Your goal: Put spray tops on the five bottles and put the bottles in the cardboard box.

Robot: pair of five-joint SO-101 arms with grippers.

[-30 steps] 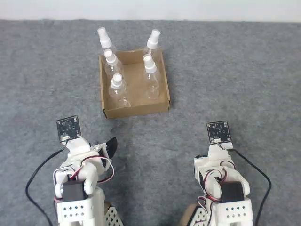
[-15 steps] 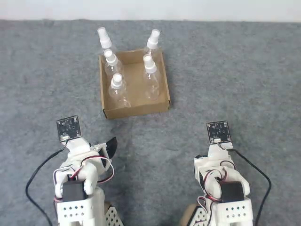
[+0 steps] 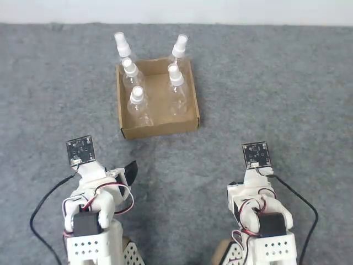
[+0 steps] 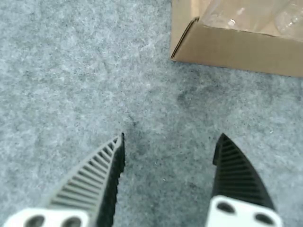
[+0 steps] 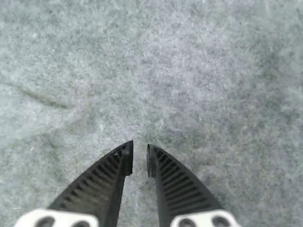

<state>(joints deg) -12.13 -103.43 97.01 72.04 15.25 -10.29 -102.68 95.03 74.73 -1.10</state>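
Note:
The cardboard box [image 3: 160, 128] sits at the far middle of the grey mat. Three clear bottles with white spray tops stand inside it: one at the far left [image 3: 131, 73], one at the near left [image 3: 138, 103], one at the right [image 3: 176, 83]. Two more capped bottles [image 3: 122, 47] [image 3: 178, 47] stand right at the box's far wall, and I cannot tell whether they are inside it. My left gripper [image 4: 170, 144] hangs open over bare mat just short of the box's near corner [image 4: 191, 40]. My right gripper [image 5: 139, 147] is shut and empty above the mat.
The left arm [image 3: 91, 190] and right arm [image 3: 258, 204] sit folded back at the near edge, well apart from the box. Grey mat [image 3: 265, 94] stretches to both sides of the box, and a pale wall strip runs along the far edge.

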